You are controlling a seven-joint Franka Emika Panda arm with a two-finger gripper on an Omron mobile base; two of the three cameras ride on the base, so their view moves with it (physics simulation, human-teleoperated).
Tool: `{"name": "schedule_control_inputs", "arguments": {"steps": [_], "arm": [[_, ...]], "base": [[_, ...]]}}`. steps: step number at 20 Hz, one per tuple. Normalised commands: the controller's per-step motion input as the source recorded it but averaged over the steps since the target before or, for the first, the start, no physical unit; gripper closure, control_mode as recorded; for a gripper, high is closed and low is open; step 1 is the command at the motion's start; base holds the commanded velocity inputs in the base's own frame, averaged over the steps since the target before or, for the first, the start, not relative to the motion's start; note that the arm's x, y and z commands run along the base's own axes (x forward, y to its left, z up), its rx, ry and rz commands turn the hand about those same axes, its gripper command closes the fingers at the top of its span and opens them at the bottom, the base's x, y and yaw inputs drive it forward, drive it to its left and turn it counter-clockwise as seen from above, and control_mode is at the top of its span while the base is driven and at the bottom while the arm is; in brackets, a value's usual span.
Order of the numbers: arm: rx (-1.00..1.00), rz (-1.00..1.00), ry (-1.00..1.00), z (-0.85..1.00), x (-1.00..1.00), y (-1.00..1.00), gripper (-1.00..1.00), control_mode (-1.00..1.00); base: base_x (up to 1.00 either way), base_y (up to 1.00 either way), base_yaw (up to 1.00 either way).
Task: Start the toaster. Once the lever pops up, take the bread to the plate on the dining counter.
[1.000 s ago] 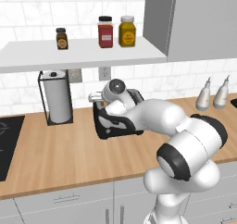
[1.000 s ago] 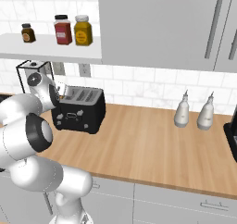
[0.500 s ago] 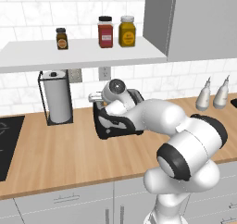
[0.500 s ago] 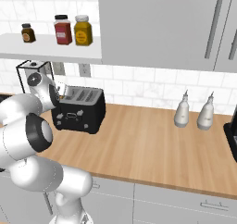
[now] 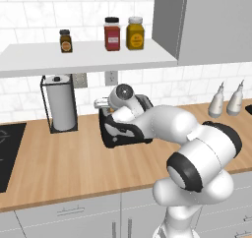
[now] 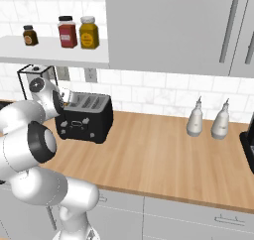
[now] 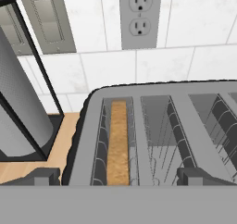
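The black four-slot toaster (image 5: 127, 133) (image 6: 85, 122) stands on the wood worktop against the tiled wall. At a slant from above, the hand view looks down into the toaster (image 7: 159, 102). The bread (image 7: 118, 144), a golden-brown slice seen edge-on, sits down in the leftmost slot. My gripper (image 7: 122, 177) (image 5: 101, 104) (image 6: 67, 98) hovers over the toaster's top at that end, open, with its dark fingertips (image 7: 42, 176) spread wide and nothing between them. The plate and the dining counter are out of view.
A paper-towel roll (image 5: 61, 106) (image 7: 18, 107) in a black wire stand is just left of the toaster. Spice jars (image 5: 112, 34) sit on the shelf overhead. Two grey bottles (image 6: 206, 119) stand to the right, a cooktop (image 5: 7, 153) far left, an outlet (image 7: 140, 15) behind.
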Motion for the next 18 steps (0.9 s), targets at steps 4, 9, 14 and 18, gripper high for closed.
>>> {"name": "schedule_control_inputs", "arguments": {"steps": [4, 9, 14, 18], "arm": [[0.00, 0.00, 0.00, 0.00, 0.00, 0.00, -1.00, -1.00], [0.00, 0.00, 0.00, 0.00, 0.00, 0.00, -1.00, -1.00], [0.00, 0.00, 0.00, 0.00, 0.00, 0.00, -1.00, -1.00], [0.00, 0.00, 0.00, 0.00, 0.00, 0.00, -1.00, -1.00]], "base": [[0.00, 0.00, 0.00], [0.00, 0.00, 0.00], [0.00, 0.00, 0.00], [0.00, 0.00, 0.00]]}}
